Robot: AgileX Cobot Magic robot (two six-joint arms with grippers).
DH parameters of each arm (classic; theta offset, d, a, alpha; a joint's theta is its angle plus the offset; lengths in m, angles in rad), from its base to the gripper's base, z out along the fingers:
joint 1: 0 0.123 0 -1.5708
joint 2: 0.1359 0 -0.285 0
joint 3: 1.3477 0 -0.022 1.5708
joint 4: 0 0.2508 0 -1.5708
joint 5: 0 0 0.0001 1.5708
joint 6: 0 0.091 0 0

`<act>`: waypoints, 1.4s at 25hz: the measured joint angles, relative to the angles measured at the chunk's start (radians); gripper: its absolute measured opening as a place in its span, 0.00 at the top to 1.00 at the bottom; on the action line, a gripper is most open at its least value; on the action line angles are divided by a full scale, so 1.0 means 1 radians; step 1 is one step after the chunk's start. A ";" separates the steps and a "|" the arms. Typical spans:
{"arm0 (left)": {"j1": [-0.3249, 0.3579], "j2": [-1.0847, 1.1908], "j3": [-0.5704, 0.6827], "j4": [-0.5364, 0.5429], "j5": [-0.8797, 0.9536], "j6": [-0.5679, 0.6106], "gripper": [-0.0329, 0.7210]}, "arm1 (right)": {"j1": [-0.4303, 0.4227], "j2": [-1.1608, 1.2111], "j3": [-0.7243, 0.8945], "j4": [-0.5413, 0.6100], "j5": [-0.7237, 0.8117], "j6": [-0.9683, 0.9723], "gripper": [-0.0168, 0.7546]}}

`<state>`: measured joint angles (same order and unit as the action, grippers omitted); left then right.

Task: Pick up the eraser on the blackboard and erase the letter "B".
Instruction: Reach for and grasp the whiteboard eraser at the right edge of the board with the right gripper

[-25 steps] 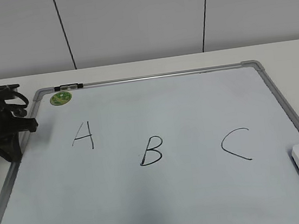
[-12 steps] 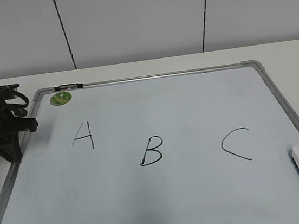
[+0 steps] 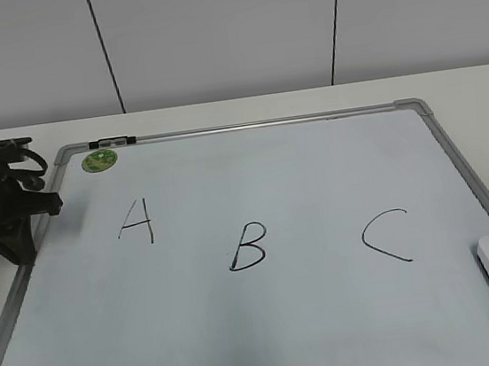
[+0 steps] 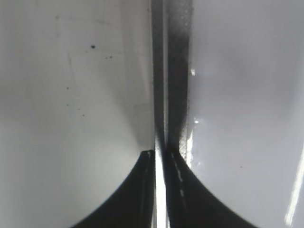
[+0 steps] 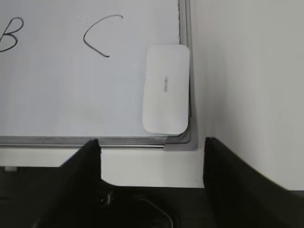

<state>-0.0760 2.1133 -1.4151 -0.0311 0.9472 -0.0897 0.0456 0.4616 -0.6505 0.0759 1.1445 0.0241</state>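
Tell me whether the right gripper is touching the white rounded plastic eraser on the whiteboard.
Apart. In the right wrist view the open right gripper sits short of the board's near frame, and bare table and frame separate its jaws from the white rounded plastic eraser.

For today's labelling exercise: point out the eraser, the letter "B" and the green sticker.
eraser (image 5: 165, 89), right wrist view, middle of its white top.
letter "B" (image 3: 247, 246), exterior view, its middle.
green sticker (image 3: 98, 161), exterior view, its centre.

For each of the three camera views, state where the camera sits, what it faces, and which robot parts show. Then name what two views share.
Exterior: in front of the table, slanting down at the whiteboard; left arm at the left edge.
Left wrist: on the left arm, close above the board's frame; left claw tips nearly together.
Right wrist: above the board's corner, facing the eraser; right claw open.
Shared by exterior and right wrist: eraser, letter "B", letter "C".
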 joint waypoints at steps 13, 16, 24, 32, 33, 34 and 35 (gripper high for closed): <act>0.000 0.000 0.000 0.000 0.002 0.000 0.91 | 0.008 0.426 -0.038 0.112 -0.033 -0.042 0.33; 0.000 0.000 -0.002 0.000 0.002 0.000 0.91 | 0.008 0.530 -0.040 0.107 -0.033 -0.044 0.33; 0.000 0.000 -0.002 0.000 0.004 0.000 0.91 | 0.008 0.736 -0.073 0.071 -0.089 -0.042 0.17; 0.000 0.000 -0.002 0.000 0.004 0.000 0.91 | 0.008 0.915 -0.111 0.032 -0.208 0.023 0.11; 0.000 0.000 -0.002 0.000 0.004 0.000 0.91 | 0.008 0.936 -0.119 0.020 -0.213 0.035 0.11; 0.000 0.000 -0.002 0.000 0.004 0.000 0.91 | 0.008 0.952 -0.124 0.011 -0.220 0.041 0.11; 0.000 0.000 -0.002 0.000 0.004 0.000 0.91 | 0.008 0.972 -0.131 0.006 -0.228 0.046 0.11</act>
<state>-0.0760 2.1133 -1.4168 -0.0311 0.9509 -0.0897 0.0539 1.4332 -0.7816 0.0820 0.9162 0.0701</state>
